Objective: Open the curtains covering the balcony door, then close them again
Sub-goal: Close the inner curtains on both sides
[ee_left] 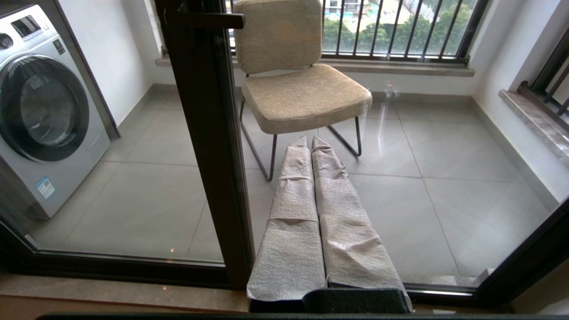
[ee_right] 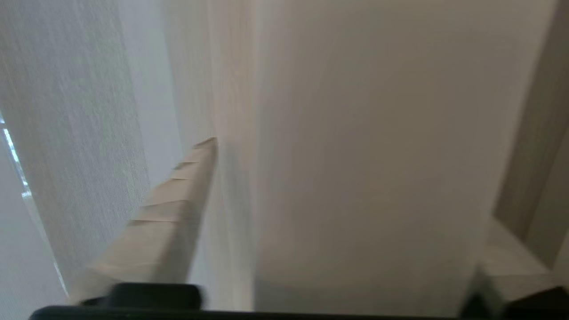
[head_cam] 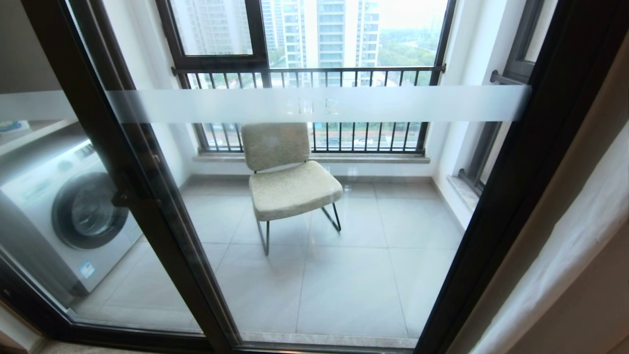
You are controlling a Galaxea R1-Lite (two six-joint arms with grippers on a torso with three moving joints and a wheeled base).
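Right wrist view shows you the right pincer [ee_right: 338,249] spread wide around the curtains [ee_right: 355,155]; left pincer [ee_left: 310,144] closed.

The right wrist view is smeared with motion blur. A thick beige-grey woven curtain panel [ee_right: 369,169] fills the frame from twelve to six o'clock, between the cloth-wrapped fingers of the right gripper [ee_right: 311,231]; one finger [ee_right: 169,209] shows at seven o'clock, the other partly at four o'clock. In the head view, neither arm appears. The white front-loading washing machine [head_cam: 69,211] is cut off at nine o'clock. The pale curtain edge [head_cam: 580,236] runs off the frame at four o'clock.
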